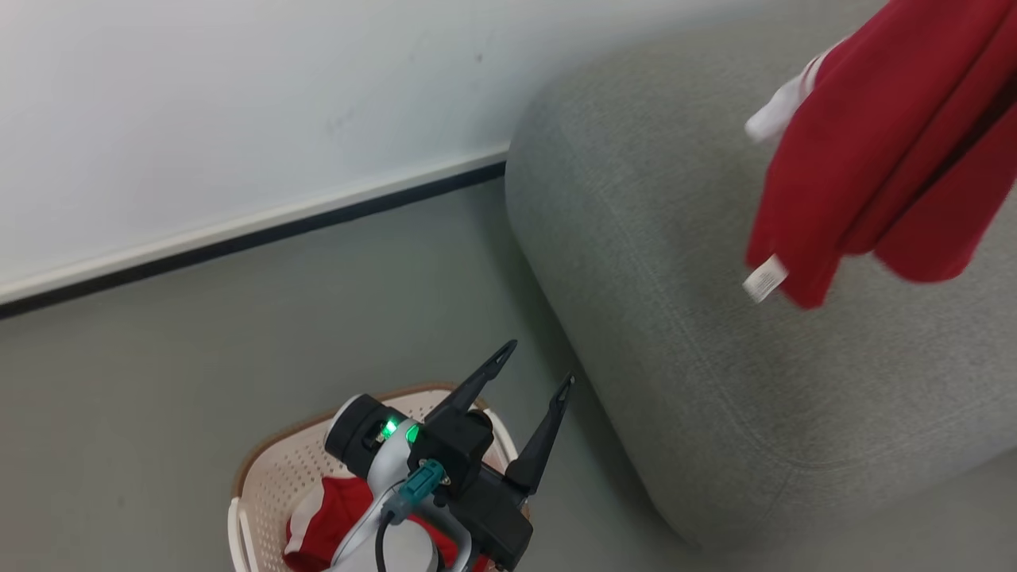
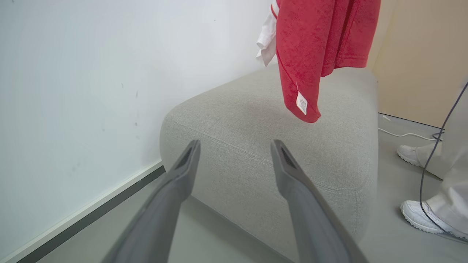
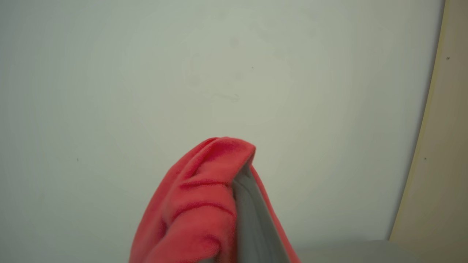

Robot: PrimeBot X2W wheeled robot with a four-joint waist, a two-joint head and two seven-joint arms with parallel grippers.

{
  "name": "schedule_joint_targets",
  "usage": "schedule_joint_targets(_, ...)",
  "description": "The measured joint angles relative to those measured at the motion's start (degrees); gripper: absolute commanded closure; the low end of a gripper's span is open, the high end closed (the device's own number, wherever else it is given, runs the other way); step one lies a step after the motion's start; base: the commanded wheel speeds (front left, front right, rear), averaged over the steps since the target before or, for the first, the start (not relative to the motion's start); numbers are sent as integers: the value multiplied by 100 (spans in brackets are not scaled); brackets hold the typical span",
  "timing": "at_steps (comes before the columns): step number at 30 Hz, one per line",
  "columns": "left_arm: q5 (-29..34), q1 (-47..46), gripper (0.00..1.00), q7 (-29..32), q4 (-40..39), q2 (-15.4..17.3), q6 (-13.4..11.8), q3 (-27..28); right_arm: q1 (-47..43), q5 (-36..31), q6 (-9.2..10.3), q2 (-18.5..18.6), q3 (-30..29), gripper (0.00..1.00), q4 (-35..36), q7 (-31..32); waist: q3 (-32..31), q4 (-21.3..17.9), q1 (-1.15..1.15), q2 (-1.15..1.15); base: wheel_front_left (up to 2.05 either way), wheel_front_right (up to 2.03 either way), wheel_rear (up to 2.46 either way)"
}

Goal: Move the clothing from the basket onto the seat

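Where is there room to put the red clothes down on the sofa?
The grey seat is bare on top, from its rounded end by the wall to under the hanging red garment. Crowded spot: the basket, holding more red clothing, with the left gripper over it.

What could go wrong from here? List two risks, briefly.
1. The red fabric garment wraps over the shut right gripper; it may snag there on release above the grey woven sofa.
2. A person's white shoes stand beside that sofa; a wide arm swing could come near them.
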State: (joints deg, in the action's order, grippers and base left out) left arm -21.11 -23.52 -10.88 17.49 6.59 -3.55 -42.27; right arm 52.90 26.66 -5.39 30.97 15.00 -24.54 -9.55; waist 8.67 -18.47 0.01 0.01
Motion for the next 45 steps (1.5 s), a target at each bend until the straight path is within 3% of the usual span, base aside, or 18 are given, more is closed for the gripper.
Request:
schedule_joint_targets(14, 319, -471, 0, 285, -865, 293, -55, 24, 1828, -119, -54, 385, -96, 100, -959, 350, 1051, 504, 0, 0, 0, 0, 0)
schedule_joint_targets(25, 477, -743, 0, 649, -1335, 690, -109, 225, 2136, -200, -58, 380, -101, 100, -1579, 266, 1916, 448, 0, 0, 0, 0, 0)
schedule_joint_targets(30, 654, -951, 0, 839, -1574, 768, -144, 254, 2025, -188, -59, 172, -49, 100, -1974, 103, 2363, 296, 0, 1, 0, 0, 0)
schedule_joint_targets(41, 758, -1098, 0, 935, -1485, 881, -151, 266, 1530, -85, -66, -749, 167, 100, -2872, -296, 2869, 76, 0, 0, 0, 0, 0)
schedule_joint_targets(42, 758, -1095, 0, 929, -1448, 886, -154, 265, 1504, -82, -66, -811, 186, 89, -2924, -325, 2860, 56, 0, 1, 0, 0, 0)
schedule_joint_targets(43, 758, -1087, 0, 926, -1408, 883, -156, 260, 1447, -82, -66, -862, 205, 65, -2959, -364, 2839, 41, 0, 0, 0, 0, 0)
schedule_joint_targets(44, 758, -1072, 0, 925, -1384, 881, -156, 257, 1379, -82, -67, -902, 218, 53, -2995, -370, 2810, 30, 0, 0, 0, 0, 0)
schedule_joint_targets(45, 757, -1049, 0, 917, -1368, 875, -157, 254, 1300, -82, -68, -923, 232, 0, -3017, -399, 2774, 22, -1, 0, 0, 0, 0)
